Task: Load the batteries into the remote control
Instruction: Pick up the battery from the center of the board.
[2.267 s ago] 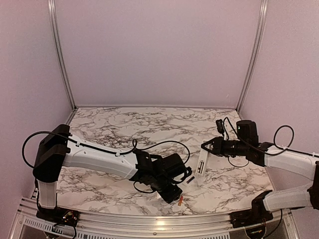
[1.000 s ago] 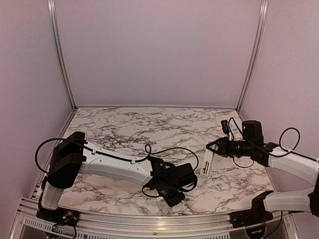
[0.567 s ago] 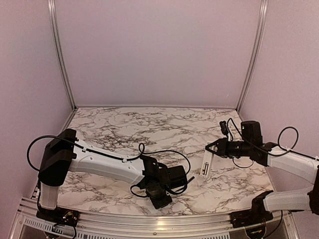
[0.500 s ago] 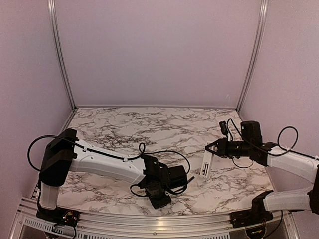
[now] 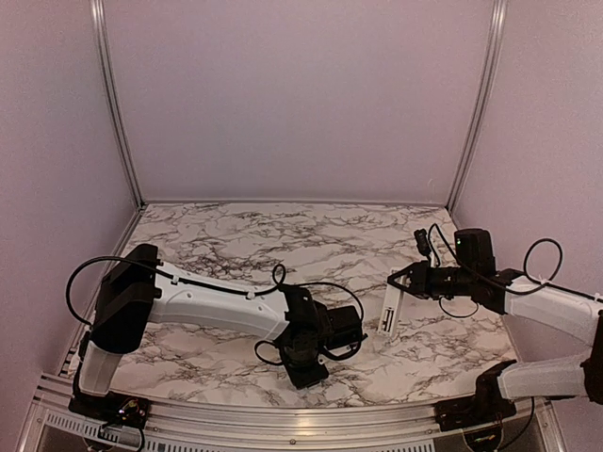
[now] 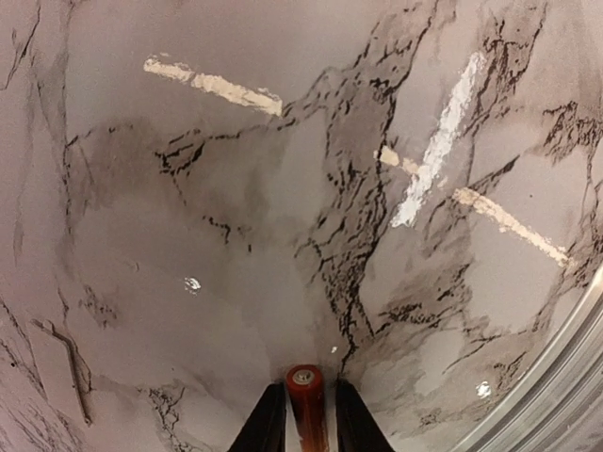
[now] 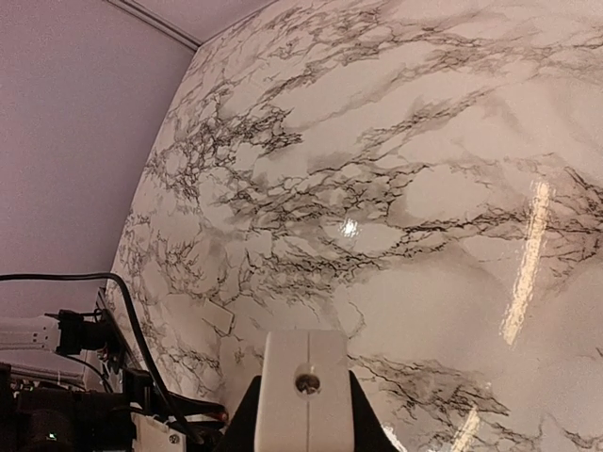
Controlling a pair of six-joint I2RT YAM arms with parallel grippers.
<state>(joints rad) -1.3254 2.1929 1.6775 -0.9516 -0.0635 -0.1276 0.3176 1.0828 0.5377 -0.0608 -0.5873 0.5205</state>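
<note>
**A:** What did the left gripper (image 6: 307, 422) have?

**B:** Its jaws were pinched on the orange-copper battery (image 6: 305, 400). The cell stuck out toward 12 o'clock in the wrist view, its round end cap showing, low over the marble table (image 6: 236, 188).

**A:** And the right gripper (image 7: 303, 419)?

**B:** It was clamped on one end of the remote control (image 7: 303, 363). From above, the remote hung out of the jaws toward 6 o'clock. Its lower tip was close to the table, but I could not tell whether it touched.

**A:** How did the two sit against each other?

**B:** From above, the left gripper was at the table's 6 o'clock edge, with the remote at about 2 o'clock from it. They were near but apart.

**A:** The black battery?

**B:** I could not pick it out for certain.

**A:** So which step was it?

**B:** I judged the first cell was in hand and not yet seated. The next move called for bringing it up to the remote's compartment and lining its length and polarity with the slot. The right arm would need to keep the remote steady. The open compartment showed at the remote's lower end, facing the fixed camera.
</note>
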